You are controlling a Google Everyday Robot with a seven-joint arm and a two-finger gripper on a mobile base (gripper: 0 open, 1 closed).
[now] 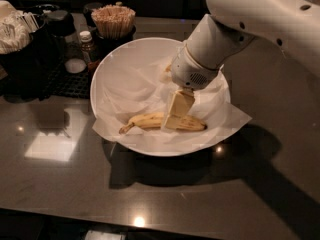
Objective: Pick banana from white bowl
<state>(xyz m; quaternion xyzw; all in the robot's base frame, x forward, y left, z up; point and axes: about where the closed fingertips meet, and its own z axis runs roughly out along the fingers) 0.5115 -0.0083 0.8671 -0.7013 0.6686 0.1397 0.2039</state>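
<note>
Your gripper (176,113) is down inside the white bowl (107,59), right of centre, its pale yellow tip on the banana (150,120). It is open, not closed on the fruit. The banana lies flat on the near side of the bowl, on the crinkled paper liner (131,86), stem to the left. The white arm (250,14) comes in from the far right and covers the bowl's far right rim.

Liner corners overhang the rim at the right and the near left. Just beyond the bowl's far left edge: a cup of wooden sticks (113,20) and a small white-capped bottle (88,45), label too small to read. A black caddy (25,59) with white packets (12,31) sits at far left, on a black mat (65,83).

Dark glossy tabletop (55,184) shows near and right of the bowl; its near edge runs along the bottom.
</note>
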